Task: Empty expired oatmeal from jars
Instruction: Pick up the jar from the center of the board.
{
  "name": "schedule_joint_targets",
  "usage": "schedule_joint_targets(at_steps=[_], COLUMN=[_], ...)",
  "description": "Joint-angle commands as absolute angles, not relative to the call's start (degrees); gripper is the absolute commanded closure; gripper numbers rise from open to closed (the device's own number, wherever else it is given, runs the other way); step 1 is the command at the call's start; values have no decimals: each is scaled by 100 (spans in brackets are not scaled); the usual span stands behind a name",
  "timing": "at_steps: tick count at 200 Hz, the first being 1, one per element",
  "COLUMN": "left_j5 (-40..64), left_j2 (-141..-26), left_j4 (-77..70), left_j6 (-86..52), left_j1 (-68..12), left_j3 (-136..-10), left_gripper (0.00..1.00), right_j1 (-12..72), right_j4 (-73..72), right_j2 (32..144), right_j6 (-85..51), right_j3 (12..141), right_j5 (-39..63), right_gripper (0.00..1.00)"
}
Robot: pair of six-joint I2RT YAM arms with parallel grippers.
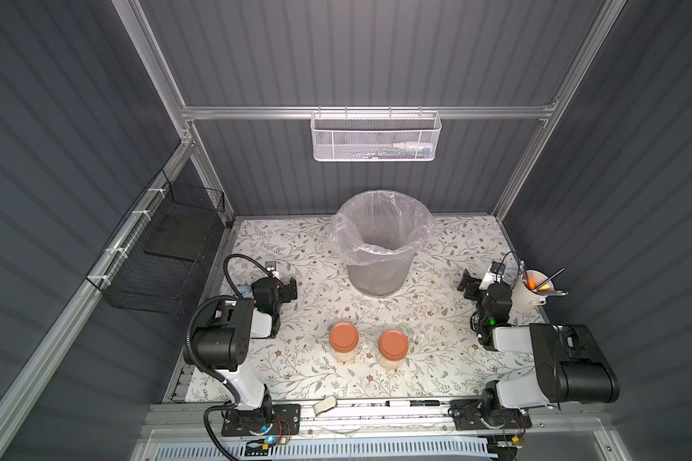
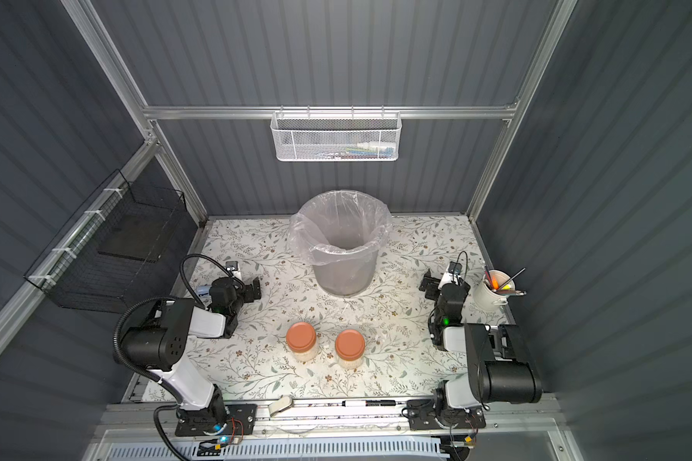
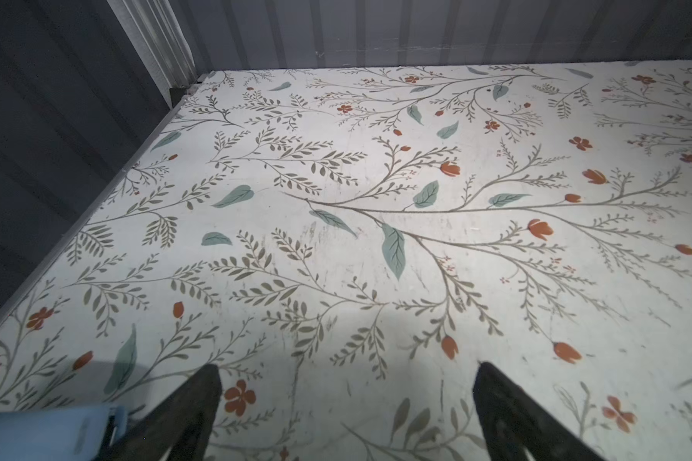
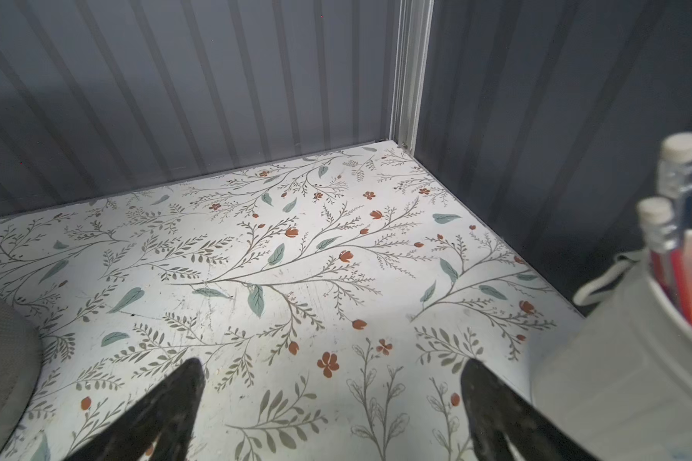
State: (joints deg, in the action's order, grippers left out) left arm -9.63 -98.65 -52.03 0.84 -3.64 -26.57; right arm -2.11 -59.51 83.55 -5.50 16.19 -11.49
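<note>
White floral tabletop (image 1: 296,255) takes up most of the cell. Toward the back wall, dead centre, stands the grey bin (image 1: 376,275) with a clear liner (image 1: 338,235) folded over its rim. It looks empty from where I'm standing.

Two arms come in from the front corners. The left gripper (image 1: 292,289) sits out on its own side with the jaws spread and nothing between them. Its wrist view shows only bare table past the fingertips (image 3: 200,391). Same deal for the right gripper (image 1: 467,285): jaws wide, holding nothing, parked just beside the white cup (image 1: 530,297) of pens.

Now the bit that matters, the jars. The left jar (image 1: 343,342) and right jar (image 1: 393,350) stand upright near each other, between the arms but closer to the front edge than either pincer. So both grippers point away from them toward the back wall, and neither wrist camera catches a jar at all. The left gripper looks nearer its jar than the right one is to its own. I'd guess whichever goes first has to swing back and inward, then come at a vertical jar from above or the side.

Flat orange lids (image 2: 301,336) are on both, so nothing can be poured yet. You can see the pale oatmeal (image 1: 344,355) low down through the clear walls, just a small heap in each
</note>
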Motion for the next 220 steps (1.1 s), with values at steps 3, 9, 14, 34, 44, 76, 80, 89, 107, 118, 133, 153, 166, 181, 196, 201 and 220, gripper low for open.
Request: schedule_joint_targets(at_steps=[3,9,14,34,44,76,80,89,107,118,133,153,166,181,196,201,220], left_j5=[-975,-973,-976,-971,-976,-975,-974,-976,-951,-950,-958,-958,-951,-955,-957,-945,-943], left_j2=[-9843,-9843,-9839,-9837,-9837,-9843,-9844,-9843,-9843,-9840,-9839,-9842,-9830,-9835,-9842,-9843,-9844], left_j4=[-5203,-5203,-5203,-5203,-5203,-5203,-5203,-5199,-5187,-5177,-5185,-5188,-5186,-5187,-5186,-5178,-5177], left_j6=[53,53,53,53,53,52,53,53,53,53,53,53,53,52,53,53,60], left_j1=[-348,-348,-345,-351,-350,-346,-351,-350,-348,-344,-343,-344,-343,-348,-343,-350,-344], left_j3=[-2709,-2714,-2715,-2716,-2714,-2709,-2715,-2713,-2733,-2739,-2725,-2725,-2724,-2724,-2734,-2734,-2734], left_gripper=[0,0,0,0,0,0,0,0,0,0,0,0,0,0,0,0,0], right_j1=[-202,-201,-193,-202,-202,-197,-202,-202,-199,-215,-220,-228,-233,-237,-261,-264,-272], right_j4=[-5924,-5924,-5924,-5924,-5924,-5911,-5912,-5915,-5915,-5914,-5915,-5907,-5906,-5906,-5891,-5884,-5820], right_j2=[8382,8378,8380,8376,8381,8380,8377,8379,8385,8384,8380,8384,8384,8387,8384,8393,8396], right_j6=[-510,-512,-509,-506,-512,-519,-523,-520,-532,-540,-544,-544,-547,-553,-568,-571,-580], right_j3=[1714,1709,1709,1709,1714,1720,1718,1722,1723,1723,1719,1720,1722,1718,1730,1734,1765], right_j5=[-1106,-1110,-1111,-1108,-1108,-1106,-1102,-1090,-1080,-1056,-1051,-1041,-1032,-1023,-979,-971,-960], right_gripper=[1,1,1,1,1,1,1,1,1,1,1,1,1,1,1,1,1])
